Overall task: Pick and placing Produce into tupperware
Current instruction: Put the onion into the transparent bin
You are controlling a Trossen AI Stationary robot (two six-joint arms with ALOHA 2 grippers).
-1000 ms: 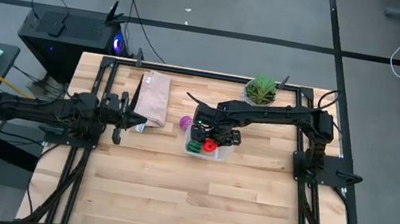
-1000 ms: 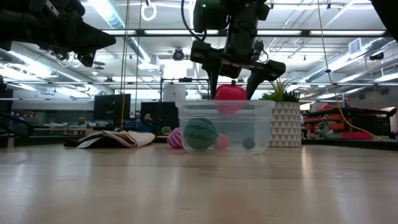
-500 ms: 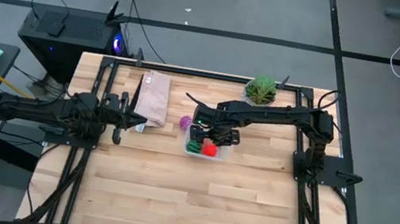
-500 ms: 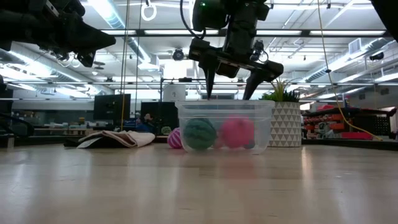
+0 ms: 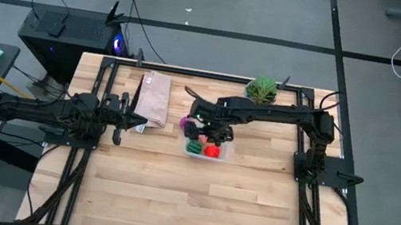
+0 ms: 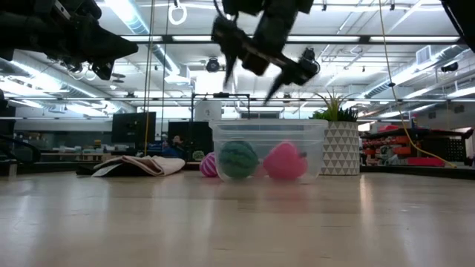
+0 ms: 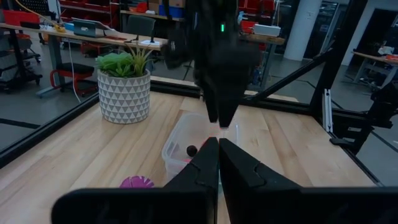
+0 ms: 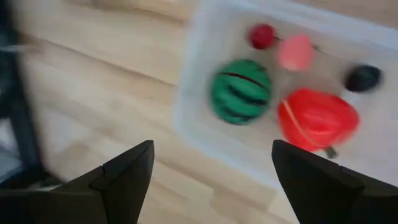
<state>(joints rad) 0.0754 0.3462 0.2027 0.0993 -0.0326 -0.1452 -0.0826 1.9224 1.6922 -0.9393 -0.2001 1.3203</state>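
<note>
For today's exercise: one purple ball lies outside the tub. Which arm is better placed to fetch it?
Right. Its open right gripper hangs by the tub, close to the purple ball; the left gripper, shut, waits farther off by the folded pink cloth.

Tub mid-table, right gripper above it, left arm off to the side.

The tupperware [image 5: 206, 147] sits near the table's [image 5: 193, 208] middle, holding the striped ball [image 8: 240, 91], lumpy piece [image 8: 317, 120] and three small bits. Another ball [image 5: 185, 123] lies outside, just left of the tub. The folded pink cloth lies farther left, the potted plant [image 5: 261, 91] behind-right. The right gripper [image 5: 204, 127] hangs over the tub's rear edge, seemingly; the left gripper [image 5: 128, 120] waits beside the cloth.
</note>
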